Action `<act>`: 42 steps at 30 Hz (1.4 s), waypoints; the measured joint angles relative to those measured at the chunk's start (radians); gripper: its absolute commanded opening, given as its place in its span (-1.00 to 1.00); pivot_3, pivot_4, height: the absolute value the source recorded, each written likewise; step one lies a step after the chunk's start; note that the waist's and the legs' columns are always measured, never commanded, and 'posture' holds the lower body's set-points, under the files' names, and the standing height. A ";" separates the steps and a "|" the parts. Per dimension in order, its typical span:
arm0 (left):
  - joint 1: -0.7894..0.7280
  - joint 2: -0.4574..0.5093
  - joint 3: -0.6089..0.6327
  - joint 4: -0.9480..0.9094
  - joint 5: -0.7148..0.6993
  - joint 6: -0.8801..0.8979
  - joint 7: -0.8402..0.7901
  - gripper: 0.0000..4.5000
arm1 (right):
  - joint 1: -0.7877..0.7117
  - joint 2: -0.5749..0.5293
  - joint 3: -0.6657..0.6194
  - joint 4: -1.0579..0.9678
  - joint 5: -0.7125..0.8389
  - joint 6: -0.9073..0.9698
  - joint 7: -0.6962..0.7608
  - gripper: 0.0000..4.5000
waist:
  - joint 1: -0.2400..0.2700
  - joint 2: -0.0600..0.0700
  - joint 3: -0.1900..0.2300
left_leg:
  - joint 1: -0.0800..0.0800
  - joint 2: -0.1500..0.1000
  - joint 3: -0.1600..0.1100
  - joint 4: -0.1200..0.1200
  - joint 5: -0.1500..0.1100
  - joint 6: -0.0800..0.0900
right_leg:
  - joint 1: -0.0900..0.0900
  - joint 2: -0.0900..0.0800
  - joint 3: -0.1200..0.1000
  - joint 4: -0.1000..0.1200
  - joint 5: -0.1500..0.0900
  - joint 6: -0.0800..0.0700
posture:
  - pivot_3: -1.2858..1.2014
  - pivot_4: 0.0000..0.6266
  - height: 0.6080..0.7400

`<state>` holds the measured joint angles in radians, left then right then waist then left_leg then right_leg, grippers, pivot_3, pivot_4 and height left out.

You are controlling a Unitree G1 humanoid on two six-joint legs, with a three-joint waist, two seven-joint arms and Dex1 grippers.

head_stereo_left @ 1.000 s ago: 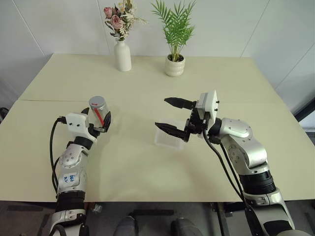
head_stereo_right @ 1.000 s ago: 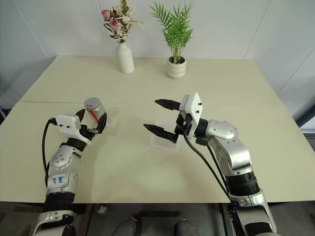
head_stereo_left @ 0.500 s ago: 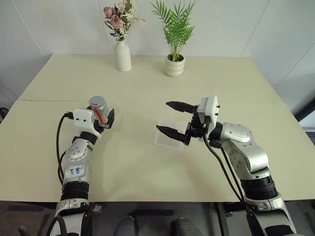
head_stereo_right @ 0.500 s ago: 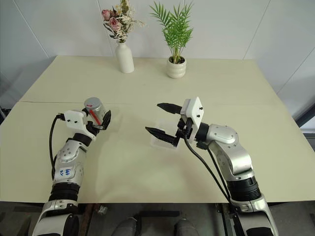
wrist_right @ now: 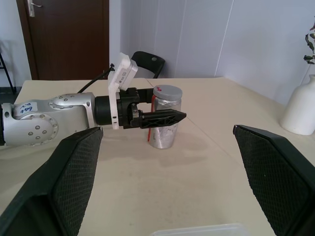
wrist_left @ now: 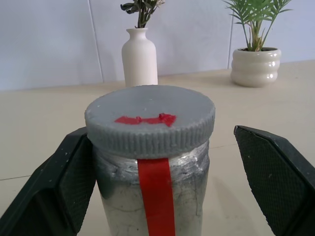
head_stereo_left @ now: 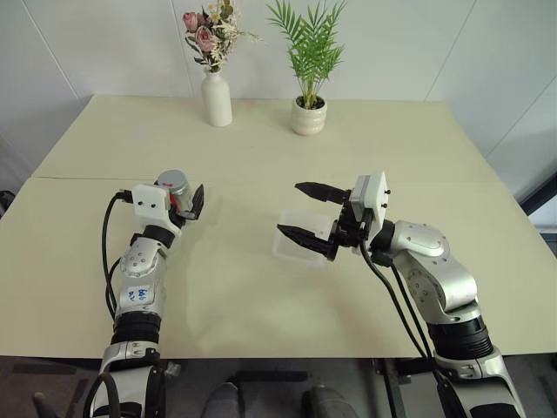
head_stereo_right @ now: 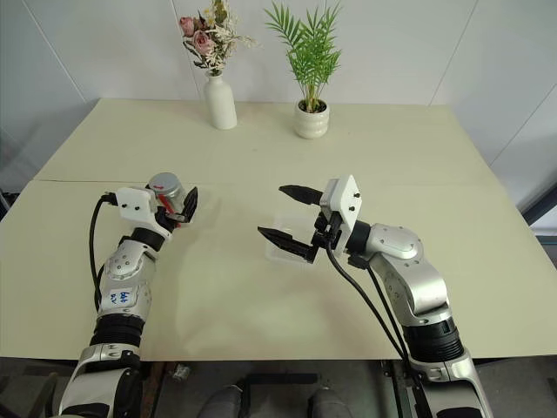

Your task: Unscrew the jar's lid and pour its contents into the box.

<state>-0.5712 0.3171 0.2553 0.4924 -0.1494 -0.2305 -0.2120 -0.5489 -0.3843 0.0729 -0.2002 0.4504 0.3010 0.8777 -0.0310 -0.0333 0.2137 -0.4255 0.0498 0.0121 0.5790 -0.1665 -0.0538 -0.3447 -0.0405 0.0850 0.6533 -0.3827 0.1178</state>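
Beige table [head_stereo_left: 261, 157], white wall behind. Jar [wrist_left: 152, 187] upright on table, axis vertical, grey lid [wrist_left: 150, 118] on top, red mark on lid, red strip down side. No readable writing on it. Sits between spread left gripper [head_stereo_left: 184, 202] fingers, not clamped. Right gripper [head_stereo_left: 312, 213] wide open over box [head_stereo_left: 296, 242].

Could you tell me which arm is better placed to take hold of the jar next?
The left. Its open gripper already straddles the jar, whose lid is on, while the right gripper hangs open over the box.
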 measured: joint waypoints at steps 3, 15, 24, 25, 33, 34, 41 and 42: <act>0.000 0.001 0.000 0.009 0.007 0.000 0.010 0.98 | 0.005 0.000 0.000 -0.002 0.000 0.004 -0.005 1.00 | 0.000 0.000 0.000 | 0.000 0.000 0.000 0.000 0.000 0.000 | 0.000 0.000 0.000 0.000 0.000 0.000 | 0.03 -0.52 1.00; 0.000 0.012 0.000 0.020 0.023 -0.006 0.038 0.31 | 0.006 0.000 0.000 -0.002 0.000 0.003 -0.011 1.00 | 0.000 0.000 0.000 | 0.000 0.000 0.000 0.000 0.000 0.000 | 0.000 0.000 0.000 0.000 0.000 0.000 | 0.03 -0.52 1.00; 0.003 0.011 0.000 0.008 0.016 0.004 0.034 0.12 | 0.006 0.000 0.000 -0.002 0.000 0.001 -0.011 1.00 | 0.000 0.000 0.000 | 0.000 0.000 0.000 0.000 0.000 0.000 | 0.000 0.000 0.000 0.000 0.000 0.000 | 0.03 -0.52 1.00; 0.009 0.009 0.000 -0.007 0.006 0.011 0.021 0.12 | 0.006 0.000 0.000 -0.002 0.000 0.001 -0.011 1.00 | 0.000 0.000 0.000 | 0.000 0.000 0.000 0.000 0.000 0.000 | 0.000 0.000 0.000 0.000 0.000 0.000 | 0.03 -0.52 1.00; 0.055 0.113 -0.107 -0.309 -0.143 0.140 -0.349 0.12 | -0.036 -0.010 -0.022 -0.059 0.024 0.122 -0.089 1.00 | -0.003 0.000 0.000 | -0.002 0.000 0.001 -0.002 0.001 -0.002 | -0.003 0.000 0.001 0.000 0.000 0.000 | 0.03 -0.52 1.00; 0.060 0.125 -0.116 -0.329 -0.147 0.156 -0.374 0.12 | -0.043 -0.010 -0.022 -0.073 0.025 0.144 -0.103 1.00 | -0.005 0.000 0.000 | -0.002 0.000 0.001 -0.002 0.001 -0.002 | -0.003 0.000 0.001 0.000 0.000 0.000 | 0.03 -0.52 1.00; 0.067 0.130 -0.184 -0.414 -0.229 0.247 -0.566 0.12 | -0.110 0.037 0.056 -0.132 0.011 0.291 -0.206 1.00 | -0.007 0.000 0.000 | -0.007 0.000 0.001 -0.002 0.001 -0.001 | -0.009 0.000 0.001 0.001 0.000 -0.001 | 0.03 -0.52 1.00; 0.065 0.131 -0.192 -0.419 -0.229 0.251 -0.581 0.12 | -0.123 0.049 0.071 -0.132 0.000 0.299 -0.223 1.00 | -0.007 0.000 0.000 | -0.011 0.000 0.001 -0.001 0.001 -0.001 | -0.013 0.000 0.001 0.003 0.000 -0.001 | 0.03 -0.52 1.00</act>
<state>-0.5060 0.4481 0.0634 0.0733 -0.3789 0.0206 -0.7932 -0.6715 -0.3357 0.1434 -0.3324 0.4508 0.6003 0.6542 -0.0381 -0.0331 0.2138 -0.4363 0.0502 0.0127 0.5781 -0.1653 -0.0545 -0.3575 -0.0404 0.0865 0.6560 -0.3830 0.1171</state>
